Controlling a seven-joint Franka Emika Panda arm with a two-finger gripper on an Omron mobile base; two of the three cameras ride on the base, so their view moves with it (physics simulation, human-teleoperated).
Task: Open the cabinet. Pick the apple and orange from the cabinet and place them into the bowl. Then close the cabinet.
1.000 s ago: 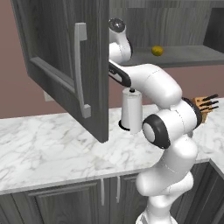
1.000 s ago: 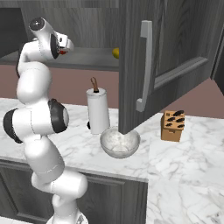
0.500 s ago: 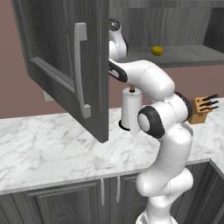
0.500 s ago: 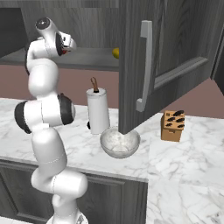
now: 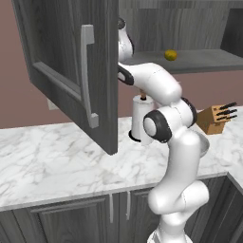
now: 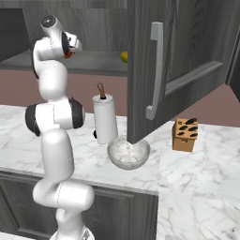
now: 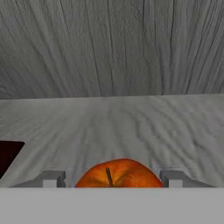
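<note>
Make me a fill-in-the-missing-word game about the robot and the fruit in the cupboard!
1. The red apple sits between the two ____ of the gripper.
2. The yellowish fruit lies on the cabinet ____.
3. The bowl stands on the counter next to the paper-towel ____.
4. The cabinet door is ____.

Missing words: fingers; shelf; roll; open

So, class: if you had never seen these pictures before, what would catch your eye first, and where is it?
The red-orange apple sits on the cabinet shelf right between the open claw's fingertips. The big dark cabinet door hangs wide open over the marble counter, and a small yellowish fruit rests further along the shelf. Below stands the speckled bowl.
</note>
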